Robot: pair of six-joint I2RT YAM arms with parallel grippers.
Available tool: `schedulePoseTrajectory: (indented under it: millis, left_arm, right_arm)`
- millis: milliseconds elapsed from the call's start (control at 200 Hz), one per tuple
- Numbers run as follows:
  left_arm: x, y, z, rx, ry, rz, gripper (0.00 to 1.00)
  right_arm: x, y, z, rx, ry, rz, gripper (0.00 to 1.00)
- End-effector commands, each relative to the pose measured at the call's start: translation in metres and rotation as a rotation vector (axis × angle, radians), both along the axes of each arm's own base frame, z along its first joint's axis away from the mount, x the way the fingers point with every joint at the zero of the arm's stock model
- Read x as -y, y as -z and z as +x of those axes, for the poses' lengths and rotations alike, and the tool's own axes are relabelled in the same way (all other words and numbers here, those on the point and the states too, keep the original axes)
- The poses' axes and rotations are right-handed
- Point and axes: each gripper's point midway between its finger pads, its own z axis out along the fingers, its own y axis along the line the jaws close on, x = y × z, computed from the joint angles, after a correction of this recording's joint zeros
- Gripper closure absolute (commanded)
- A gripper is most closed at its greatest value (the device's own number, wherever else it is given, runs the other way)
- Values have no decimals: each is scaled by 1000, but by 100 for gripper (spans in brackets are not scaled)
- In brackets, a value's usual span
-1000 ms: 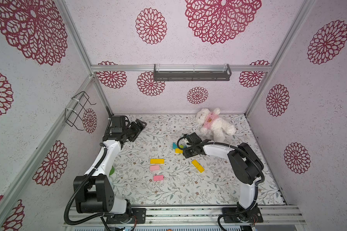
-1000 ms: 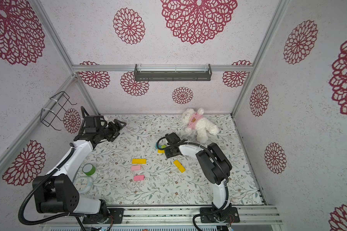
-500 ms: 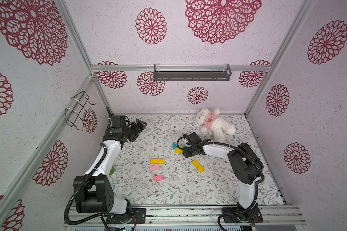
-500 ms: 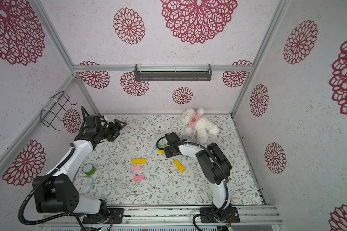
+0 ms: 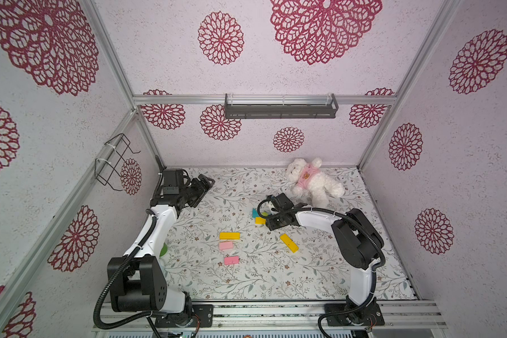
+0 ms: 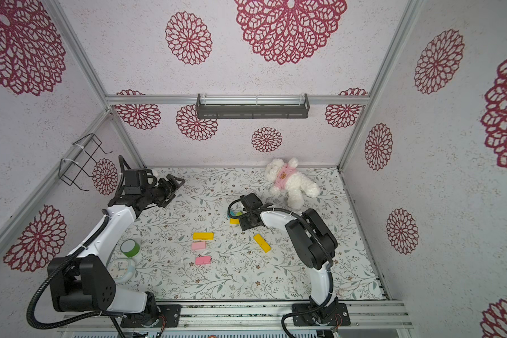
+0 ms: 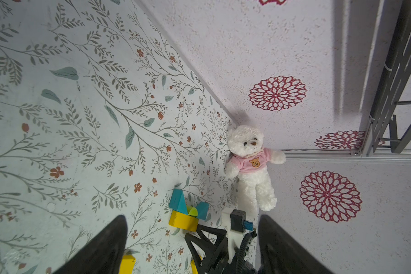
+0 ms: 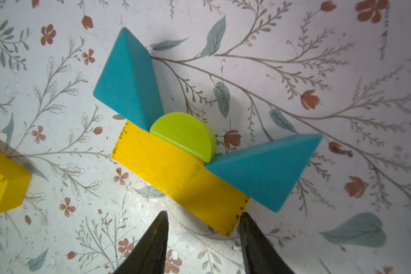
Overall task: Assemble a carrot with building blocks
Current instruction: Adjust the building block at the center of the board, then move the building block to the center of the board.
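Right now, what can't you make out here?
- Both top views: right arm covers most of the teal triangles.
- Right wrist view: frame edge crops the loose yellow bar; unclear whether right pincer touches the placed yellow bar.
- Left wrist view: left pincer hides most of another yellow block.

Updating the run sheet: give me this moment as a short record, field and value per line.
built: one yellow bar, two teal triangles and a green half-disc against its long edge
loose: two yellow bars, two pink blocks
right gripper: open, tips by one end of the built bar
left gripper: open, empty, far from the blocks
other: white bear by the back wall
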Motion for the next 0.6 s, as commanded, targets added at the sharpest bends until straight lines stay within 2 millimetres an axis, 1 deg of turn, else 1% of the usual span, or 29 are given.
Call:
schedulePoseTrajectory:
  millis: [0,70,225,280,350,415,480,525,596]
  left_arm:
    - [2,-3,3,15,5,-2,12]
    - [2,-3,3,15,5,-2,12]
    - [2,-2,3,11,7,-3,12]
    - [3,-2,3,11,8,-3,12]
    - [4,-3,2,12,11,-4,12]
    - [4,-4,2,16,12,-3,12]
    - [4,-5,2,18,12,-2,12]
    - [4,-6,2,20,12,-3,12]
    - [5,-5,2,18,17,-10,12]
  right_arm:
    - [0,-14,4,29,19,-3,50]
    - [5,-22,3,42,25,-12,49]
    - [11,-62,-9,94,12,20,46]
    - [20,-69,-17,93,6,-1,45]
    - [36,-61,-32,54,-11,-76,44]
    - [55,-47,-51,1,-27,-149,44]
    - [70,-37,-70,-47,-32,-187,42]
    - [77,-35,-83,-74,-38,-188,41]
    - [84,-33,-96,-96,-37,-186,39]
